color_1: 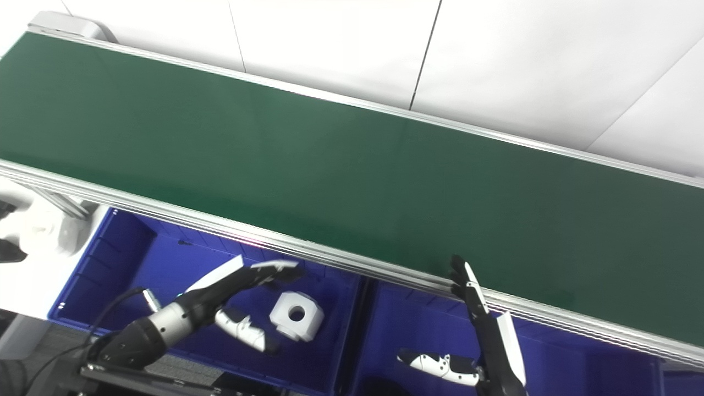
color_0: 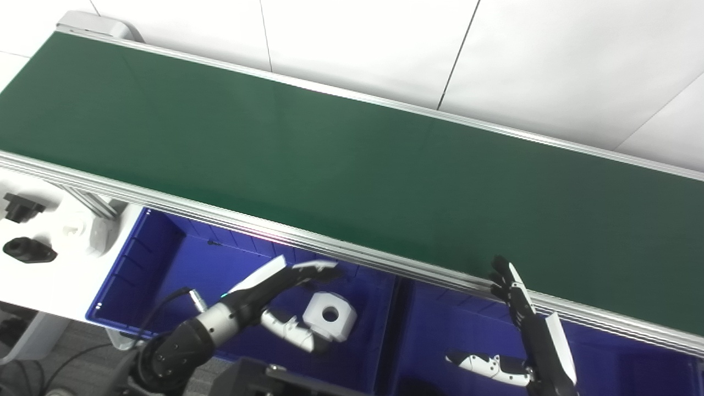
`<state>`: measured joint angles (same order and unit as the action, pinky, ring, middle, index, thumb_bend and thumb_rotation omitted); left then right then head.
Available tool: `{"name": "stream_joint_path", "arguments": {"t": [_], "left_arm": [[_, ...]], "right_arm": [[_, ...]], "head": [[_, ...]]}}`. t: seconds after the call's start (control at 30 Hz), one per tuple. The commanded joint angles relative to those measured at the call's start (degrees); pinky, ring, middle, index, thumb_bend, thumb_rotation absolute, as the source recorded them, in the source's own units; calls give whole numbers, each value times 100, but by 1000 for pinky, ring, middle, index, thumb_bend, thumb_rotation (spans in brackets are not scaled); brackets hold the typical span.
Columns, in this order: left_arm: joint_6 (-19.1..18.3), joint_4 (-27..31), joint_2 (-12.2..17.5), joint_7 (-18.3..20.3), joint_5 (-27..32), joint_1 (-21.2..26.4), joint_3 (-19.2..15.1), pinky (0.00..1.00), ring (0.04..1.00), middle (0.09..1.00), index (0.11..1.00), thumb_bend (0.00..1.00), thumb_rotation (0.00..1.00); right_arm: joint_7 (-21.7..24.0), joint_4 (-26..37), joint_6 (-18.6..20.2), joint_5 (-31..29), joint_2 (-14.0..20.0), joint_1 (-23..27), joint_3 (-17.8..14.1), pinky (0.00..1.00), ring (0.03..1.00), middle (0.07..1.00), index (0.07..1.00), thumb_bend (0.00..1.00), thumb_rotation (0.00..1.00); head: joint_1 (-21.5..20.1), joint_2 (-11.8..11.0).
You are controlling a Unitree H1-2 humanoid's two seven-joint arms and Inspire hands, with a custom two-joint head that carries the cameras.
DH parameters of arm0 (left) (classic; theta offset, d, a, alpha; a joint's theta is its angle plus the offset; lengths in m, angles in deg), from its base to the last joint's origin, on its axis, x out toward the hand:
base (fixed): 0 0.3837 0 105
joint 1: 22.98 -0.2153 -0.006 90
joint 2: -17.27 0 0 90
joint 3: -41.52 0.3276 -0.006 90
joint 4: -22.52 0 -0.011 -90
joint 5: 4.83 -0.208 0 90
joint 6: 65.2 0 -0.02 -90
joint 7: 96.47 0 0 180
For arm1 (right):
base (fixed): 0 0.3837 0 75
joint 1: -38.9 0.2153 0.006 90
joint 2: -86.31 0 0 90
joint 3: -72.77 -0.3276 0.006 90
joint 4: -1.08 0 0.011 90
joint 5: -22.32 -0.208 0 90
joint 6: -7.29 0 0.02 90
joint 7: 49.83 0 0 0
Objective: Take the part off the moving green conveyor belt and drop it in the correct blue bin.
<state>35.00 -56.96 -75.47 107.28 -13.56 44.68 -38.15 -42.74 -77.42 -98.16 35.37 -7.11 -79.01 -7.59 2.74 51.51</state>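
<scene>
Left eye view shows the left hand [color_0: 286,300] spread over the left bin [color_0: 137,264], fingers apart, gripping nothing; the white part [color_0: 330,316] with a round hole sits in that bin, just beside the thumb. Right hand [color_0: 522,335] stands upright over the right bin [color_0: 434,330], fingers straight and apart, tips near the belt's [color_0: 352,165] front rail. Black parts [color_0: 27,250] lie on the white bench [color_0: 60,275] at far left.

No readable text, labels, brand marks, numbers or signs are found in either view. Nothing legible is seen on the green conveyor belt [color_0: 352,165] beyond the hands, nor on the blue bin [color_0: 165,258] under the left hand [color_0: 275,300].
</scene>
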Motion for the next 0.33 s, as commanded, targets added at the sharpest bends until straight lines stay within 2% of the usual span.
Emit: {"name": "stream_joint_path", "arguments": {"t": [0.0,0.07,0.13,0.2,0.3], "left_arm": [[351,68,-57,-22,633,222,17,852,876,878,858,925,398],[428,19,-72,16,805,271,74,851,880,881,869,916,380],[440,-1,-71,12,852,316,133,866,890,884,872,925,379],[361,-15,-52,51,993,359,182,885,905,894,877,933,371],[267,-109,-37,131,1289,414,235,855,905,917,900,960,343]], "right_arm": [[-84,286,-249,40,-48,-286,35,853,910,941,966,873,223],[-120,395,-236,113,-67,-423,57,822,897,930,966,879,246],[-123,480,-245,113,-82,-540,77,832,900,928,966,881,249],[-126,515,-296,106,-101,-633,105,840,900,932,968,881,258],[-130,551,-277,88,-135,-713,169,832,888,929,966,886,251]], "head": [[-129,-33],[-294,-52],[-473,-50],[-676,-56],[-1027,-91]]}}
